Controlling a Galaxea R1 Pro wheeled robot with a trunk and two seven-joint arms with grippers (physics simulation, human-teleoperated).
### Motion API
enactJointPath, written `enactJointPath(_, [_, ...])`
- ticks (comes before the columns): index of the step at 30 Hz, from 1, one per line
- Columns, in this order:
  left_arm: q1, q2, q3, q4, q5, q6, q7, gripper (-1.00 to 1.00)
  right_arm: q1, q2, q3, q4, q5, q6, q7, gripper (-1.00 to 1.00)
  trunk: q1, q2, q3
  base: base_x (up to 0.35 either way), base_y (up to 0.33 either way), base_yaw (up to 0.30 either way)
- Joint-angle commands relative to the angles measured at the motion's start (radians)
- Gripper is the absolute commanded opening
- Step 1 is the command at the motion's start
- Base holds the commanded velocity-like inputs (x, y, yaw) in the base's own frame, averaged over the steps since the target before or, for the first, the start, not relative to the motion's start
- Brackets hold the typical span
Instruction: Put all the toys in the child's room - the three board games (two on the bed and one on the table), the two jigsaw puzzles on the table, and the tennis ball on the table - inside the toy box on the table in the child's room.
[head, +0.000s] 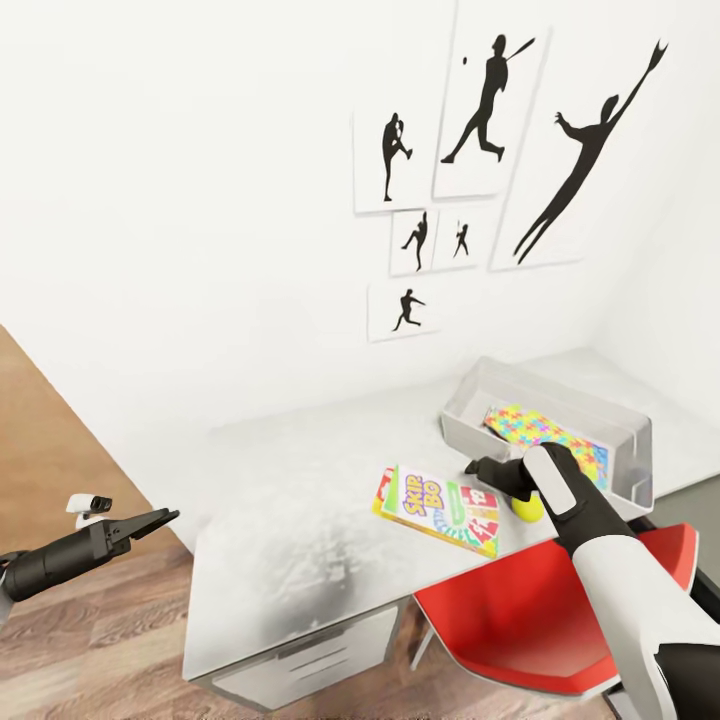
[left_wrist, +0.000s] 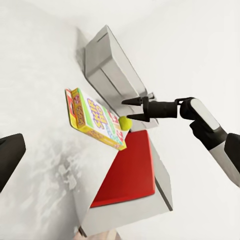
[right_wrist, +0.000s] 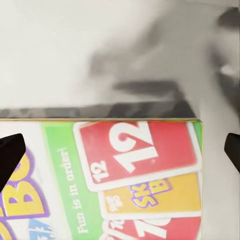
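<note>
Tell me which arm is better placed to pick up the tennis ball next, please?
The right. The right gripper hangs open just above the edge of the Skip-Bo board game, beside the tennis ball and the toy box. The left gripper is off the table's end, over the floor.

Board game (head: 440, 510): one. Jigsaw puzzle (head: 545, 440): one visible. Tennis ball (head: 527, 508): one. Toy box (head: 480, 400): one. Worktop (head: 300, 520): one. Red chair (head: 540, 625): one. Silhouette pictures (head: 485, 100): six. Tools: two, left (head: 150, 521) and right (head: 478, 467).
</note>
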Motion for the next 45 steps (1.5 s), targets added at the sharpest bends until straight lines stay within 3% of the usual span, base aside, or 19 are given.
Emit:
enactJointPath(1, [-0.001, 0.0, 0.0, 0.0, 0.0, 0.011, -0.004, 1.0, -0.001, -0.001, 0.003, 0.0, -0.01, 0.002, -0.01, 1.0, 0.001, -0.002, -0.004, 0.0, 0.041, 0.0])
enactJointPath(45, [-0.001, 0.0, 0.0, 0.0, 0.0, 0.011, -0.004, 1.0, -0.001, -0.002, 0.007, 0.008, -0.007, 0.001, -0.009, 1.0, 0.001, -0.002, -0.075, 0.0, 0.003, 0.001])
